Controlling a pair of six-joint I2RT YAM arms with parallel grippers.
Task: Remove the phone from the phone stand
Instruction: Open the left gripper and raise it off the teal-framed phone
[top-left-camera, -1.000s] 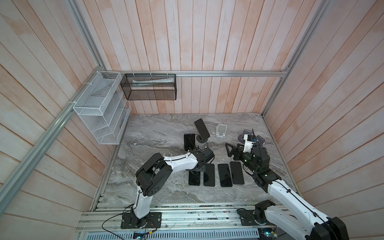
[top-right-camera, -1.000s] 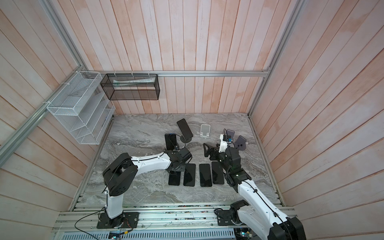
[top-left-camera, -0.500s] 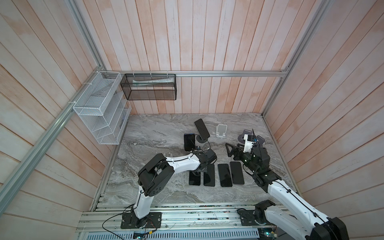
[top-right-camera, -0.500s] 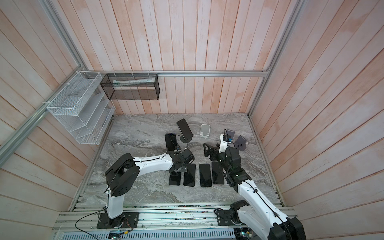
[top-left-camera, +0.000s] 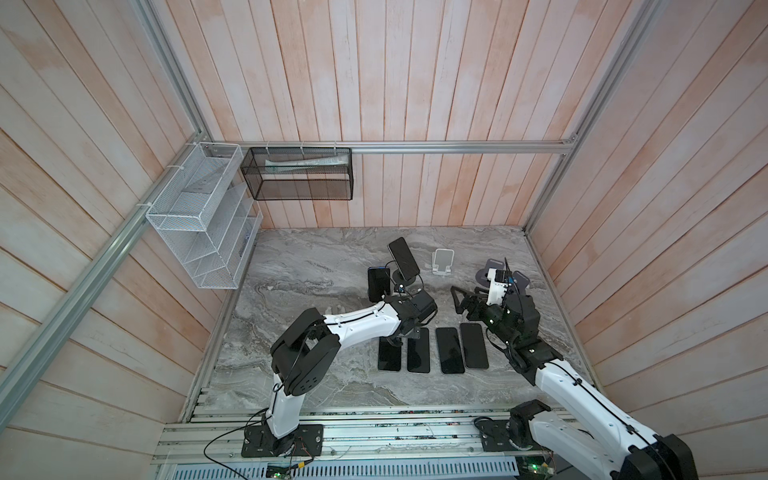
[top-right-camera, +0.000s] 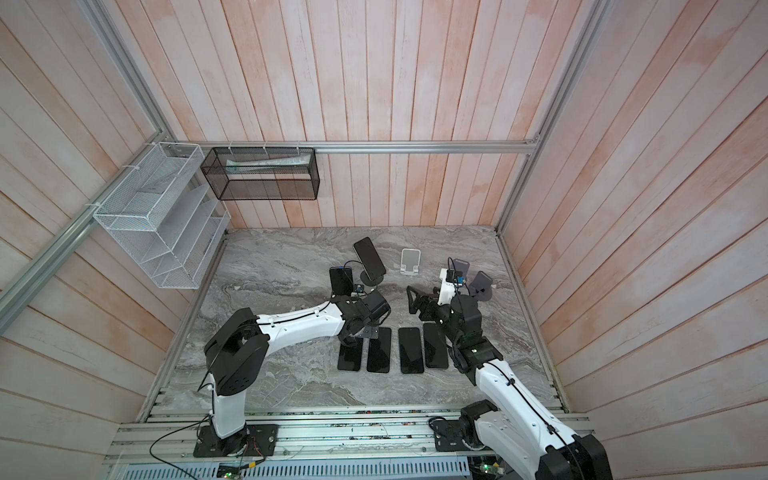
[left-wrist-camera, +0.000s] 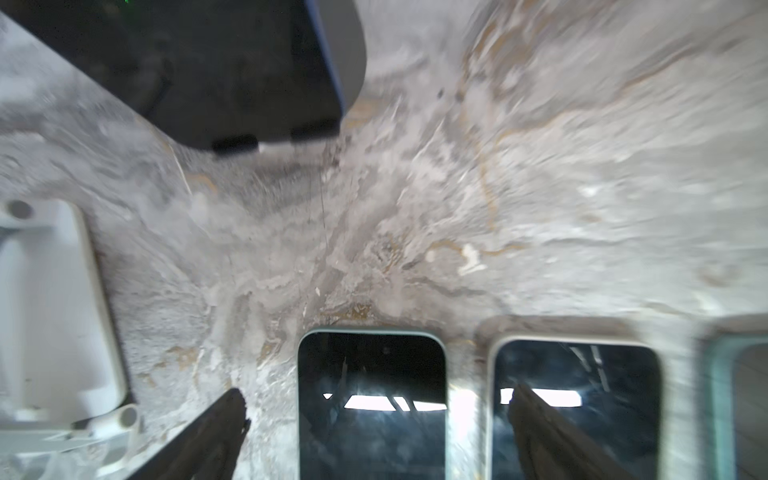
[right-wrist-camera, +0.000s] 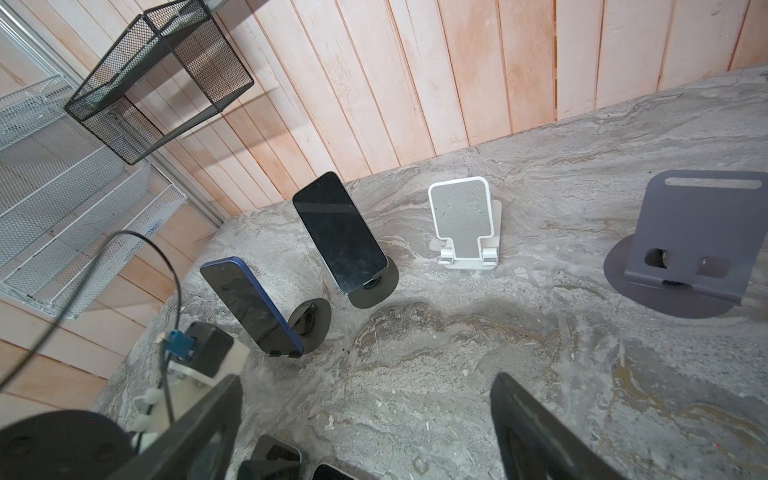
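Table (top-left-camera: 316, 266): grey marble, beneath both grippers.
Flat phones (top-left-camera: 449, 350): row of four, partly under left gripper (left-wrist-camera: 378, 392).
Left gripper: fingers apart, empty.
Right gripper (right-wrist-camera: 365, 377): fingers apart, empty.
Blue phone (right-wrist-camera: 249, 307): leaning on phone stand (right-wrist-camera: 311, 322), just beyond left gripper.

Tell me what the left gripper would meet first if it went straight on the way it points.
Most likely the top end of the leftmost flat phone, framed by the open left gripper; if not, the marble tabletop just beyond it. Depth is unclear.
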